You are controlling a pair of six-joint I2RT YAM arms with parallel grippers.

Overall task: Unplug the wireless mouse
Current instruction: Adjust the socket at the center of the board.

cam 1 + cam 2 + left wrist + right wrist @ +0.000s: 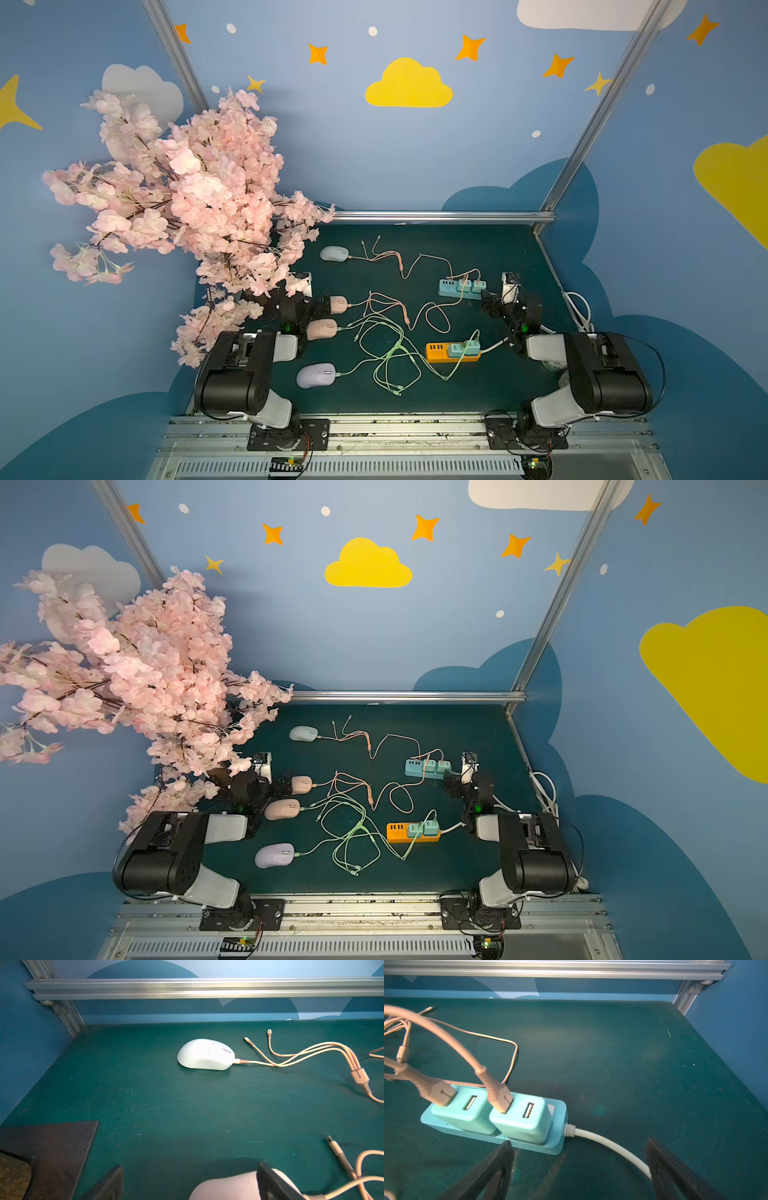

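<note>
Lying on green mat (498, 257): four mice (334, 253), two power strips (453, 352).

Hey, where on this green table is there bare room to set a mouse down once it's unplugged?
Bare mat lies at the far right, between the teal power strip and the back rail, and along the near edge past the orange power strip. The middle is crowded with looping cables.

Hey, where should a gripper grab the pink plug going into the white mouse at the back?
Take the pink plug by its thicker sleeve, right at the front of the white mouse, coming down from above with jaws either side. It lies flat on the mat, sticking straight out, so both sides look free.
</note>
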